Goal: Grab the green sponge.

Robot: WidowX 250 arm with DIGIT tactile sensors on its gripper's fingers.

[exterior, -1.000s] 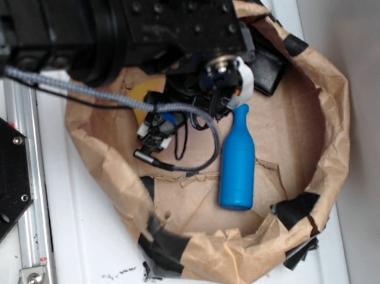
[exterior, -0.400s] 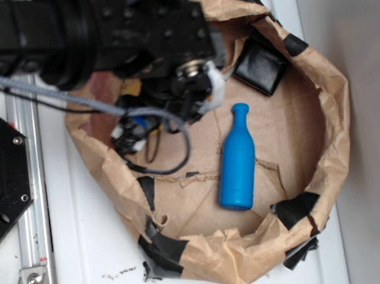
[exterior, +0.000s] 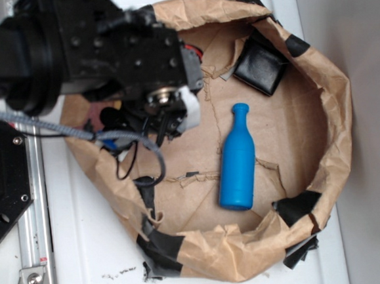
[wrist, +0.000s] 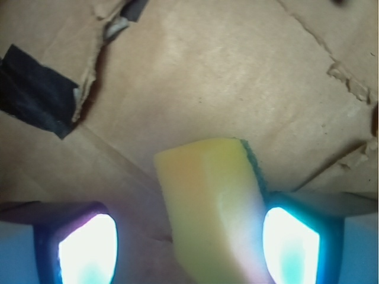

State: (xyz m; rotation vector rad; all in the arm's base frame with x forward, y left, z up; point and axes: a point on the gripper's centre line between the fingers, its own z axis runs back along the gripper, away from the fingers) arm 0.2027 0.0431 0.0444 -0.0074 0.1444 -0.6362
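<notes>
The green sponge (wrist: 210, 207) is a yellow foam block with a thin green layer on its right edge, lying on the brown cardboard floor. In the wrist view it sits between the fingers of my gripper (wrist: 189, 242), close against the right fingertip (wrist: 290, 242), with a gap to the left fingertip (wrist: 86, 248). The gripper is open and grips nothing. In the exterior view the black wrist (exterior: 163, 95) hangs over the left part of the paper ring and hides the sponge.
A blue bottle (exterior: 237, 161) lies to the right of the arm. A black square pad (exterior: 259, 63) rests at the back right. A crumpled brown paper wall (exterior: 335, 104) with black tape rings the area. Tape (wrist: 35, 89) marks the floor.
The arm has moved left across the ring, away from the blue bottle, uncovering the black pad.
</notes>
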